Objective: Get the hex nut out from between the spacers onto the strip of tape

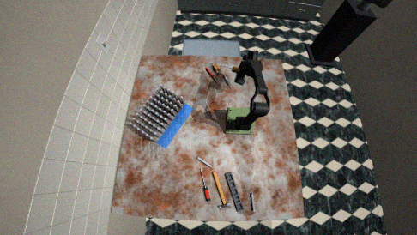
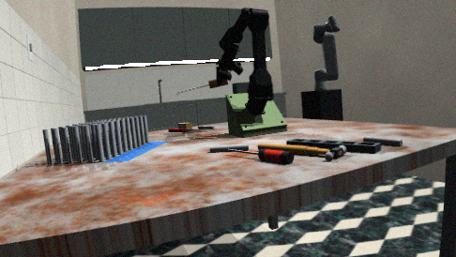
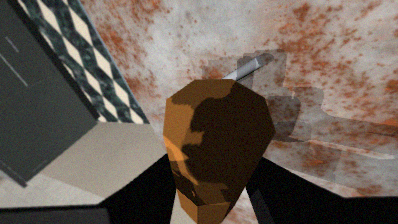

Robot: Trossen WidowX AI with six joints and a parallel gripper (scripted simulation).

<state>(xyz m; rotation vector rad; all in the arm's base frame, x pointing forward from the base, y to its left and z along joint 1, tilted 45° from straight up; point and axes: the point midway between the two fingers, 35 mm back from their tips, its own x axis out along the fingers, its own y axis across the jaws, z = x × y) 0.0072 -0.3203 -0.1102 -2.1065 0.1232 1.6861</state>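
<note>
My gripper point(image 1: 238, 72) is shut on the hook pick's orange-brown handle point(image 3: 217, 150) and holds it high above the table's far side. In the side view the handle point(image 2: 216, 83) sits at the fingers and the thin shaft points left, nearly level. In the wrist view the shaft is hidden behind the handle. The standing grey spacers point(image 1: 156, 112) form a dense block at the table's left, also in the side view point(image 2: 96, 138). The blue tape strip point(image 1: 175, 125) lies along their near side. The hex nut is hidden among the spacers.
A red screwdriver point(image 1: 210, 74), a small orange block point(image 1: 216, 67) and a grey rod point(image 1: 225, 79) lie under the gripper. My green base point(image 1: 239, 120) is mid-table. A screwdriver point(image 1: 206, 188), hammer point(image 1: 220, 189), black rail point(image 1: 234, 191) and bars lie at the front.
</note>
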